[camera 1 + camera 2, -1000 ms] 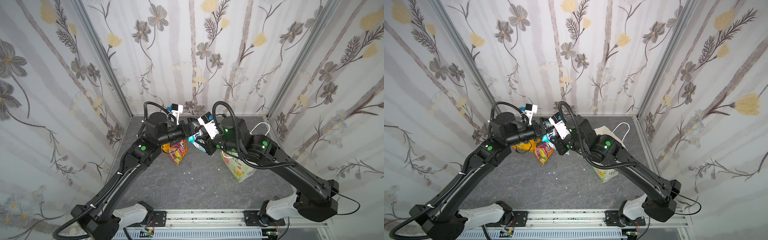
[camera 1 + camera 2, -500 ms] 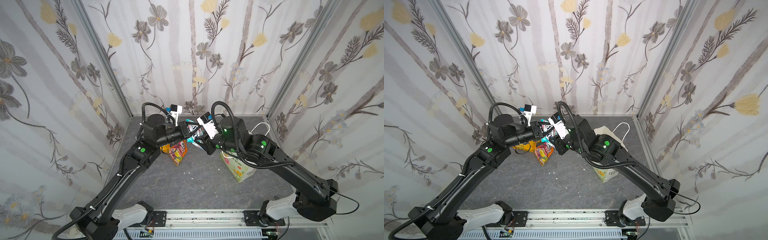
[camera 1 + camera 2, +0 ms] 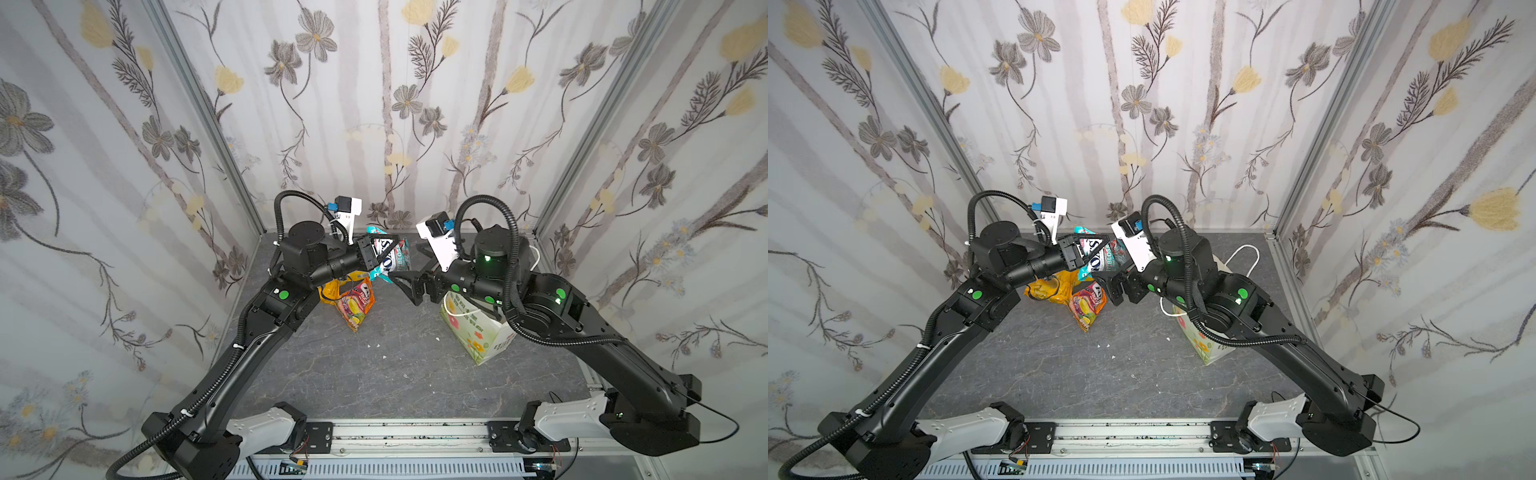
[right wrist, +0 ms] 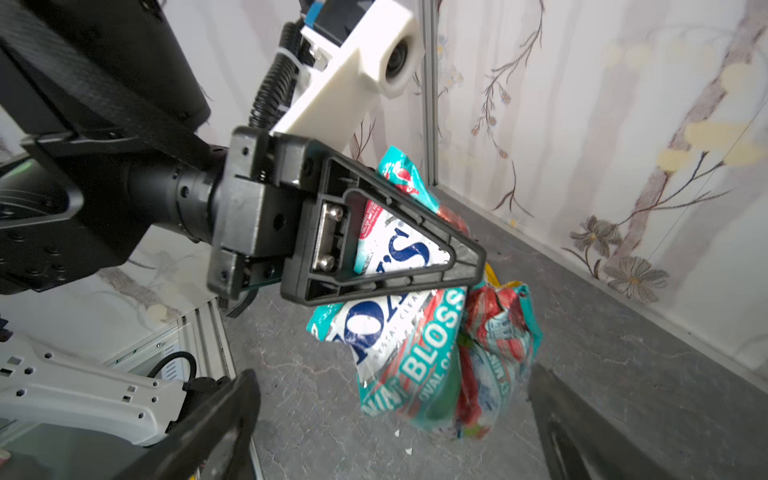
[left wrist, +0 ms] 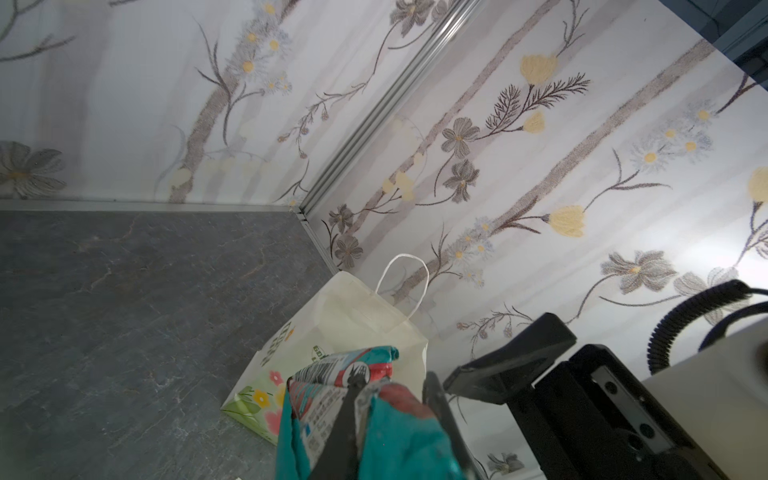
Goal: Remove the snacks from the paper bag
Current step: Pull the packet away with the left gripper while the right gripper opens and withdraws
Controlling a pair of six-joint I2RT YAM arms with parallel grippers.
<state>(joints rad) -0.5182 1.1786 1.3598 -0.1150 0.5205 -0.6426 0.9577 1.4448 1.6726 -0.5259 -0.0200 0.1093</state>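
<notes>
Best set down among the loose snacks (image 3: 353, 301) on the table (image 3: 374, 374) before release: the teal-white packet (image 3: 390, 259) hangs in mid-air, pinched in the nearly closed left gripper (image 3: 394, 245) (paper bag (image 3: 478, 328) upright, apart to its right). The left forearm (image 3: 332, 264) reaches out level; the right gripper (image 3: 409, 268), spread wide and empty, faces the packet.

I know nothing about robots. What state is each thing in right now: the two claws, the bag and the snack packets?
left gripper: shut on the teal-white packet.
teal-white packet: held in the air, hanging crumpled.
right gripper: open, holding nothing.
paper bag: upright on the table, mouth open.
yellow packet: lying on the table.
orange-pink packet: lying on the table, beside the yellow packet.
</notes>
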